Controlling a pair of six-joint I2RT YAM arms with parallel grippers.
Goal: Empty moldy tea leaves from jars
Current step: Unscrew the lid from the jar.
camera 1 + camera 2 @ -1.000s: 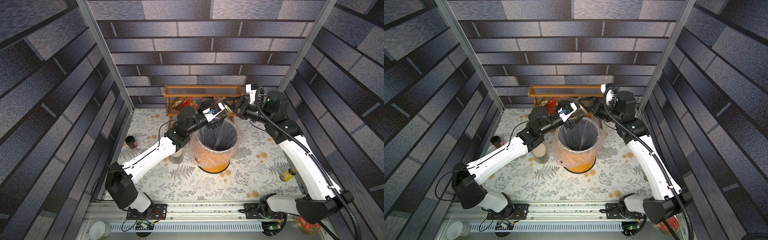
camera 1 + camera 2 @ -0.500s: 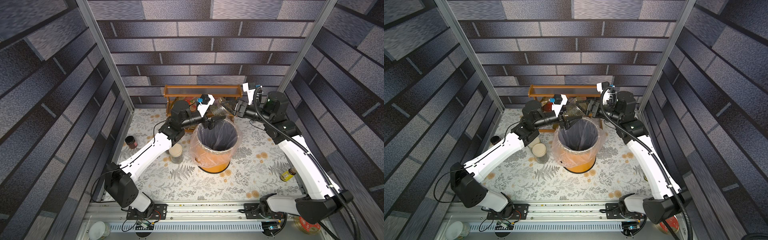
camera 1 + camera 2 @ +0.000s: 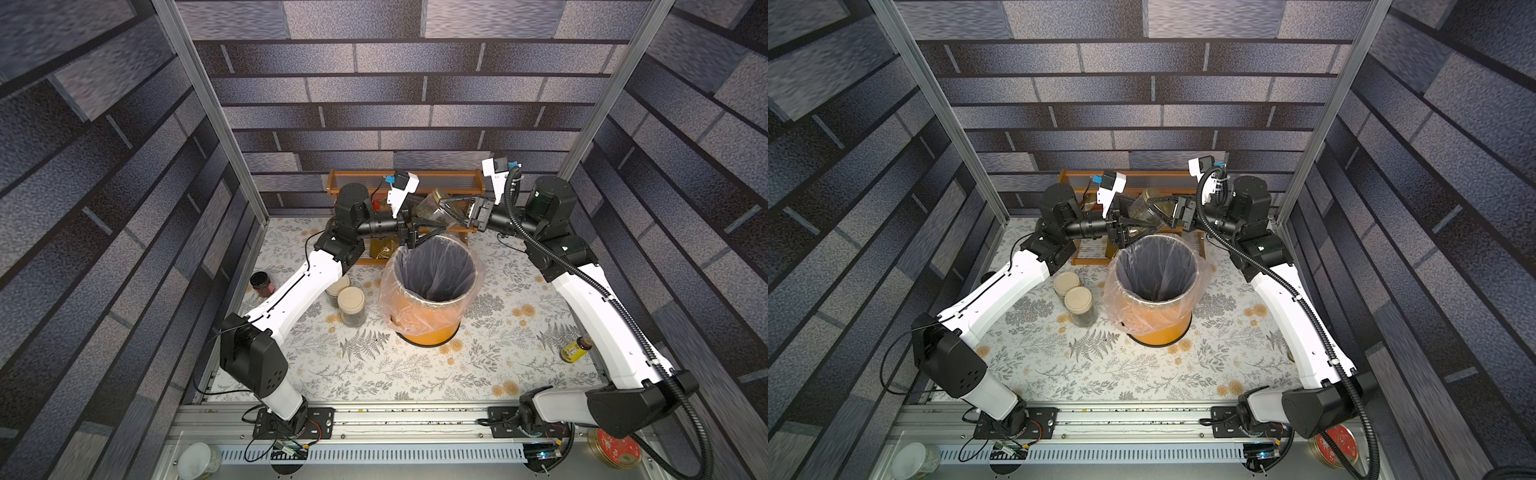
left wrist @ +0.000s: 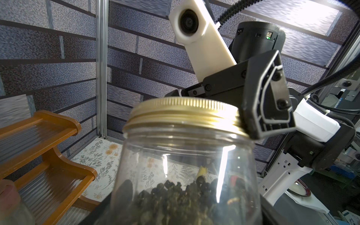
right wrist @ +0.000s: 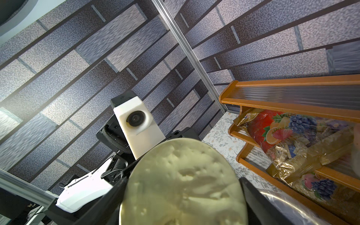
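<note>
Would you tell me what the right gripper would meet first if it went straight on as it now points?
The lid: it sits between the jaws of the right gripper, which faces it squarely. Behind come the jar and, likely, the left gripper holding it.

Shelf (image 3: 449, 180) close behind bin (image 3: 428, 332)

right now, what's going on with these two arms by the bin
The left hand grips a clear jar of tea leaves by its body, held up near the far rim of the orange bin. The right hand is clamped around the jar's lid, which is still on, so nothing has been tipped out yet. Two more lidded jars stand on the table beside the bin.
</note>
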